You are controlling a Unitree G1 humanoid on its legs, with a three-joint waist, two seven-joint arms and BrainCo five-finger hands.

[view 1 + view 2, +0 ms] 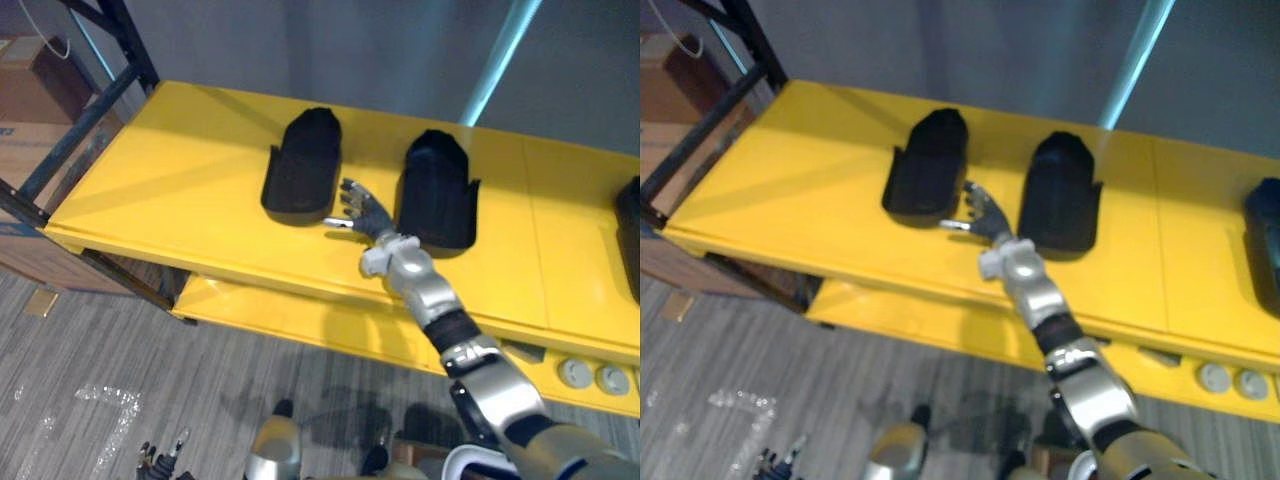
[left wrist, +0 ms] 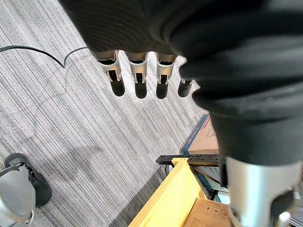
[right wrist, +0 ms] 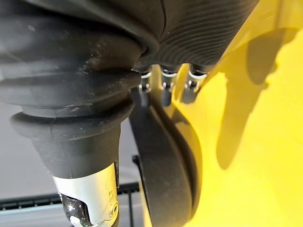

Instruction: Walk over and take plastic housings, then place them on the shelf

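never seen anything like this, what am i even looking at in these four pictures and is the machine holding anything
This is a humanoid robot with two arms ending in metal-fingered hands. Two pictures come from a stereo camera on its head, looking down. The other two come from a camera on each wrist, which is why the dark ribbed covers loom so large.

On the yellow shelf lie three black plastic shells: the left housing, the middle housing and a third housing at the right edge. The right hand is between the first two, fingers spread, holding nothing. The left hand hangs over the carpeted floor, fingers straight, also empty.
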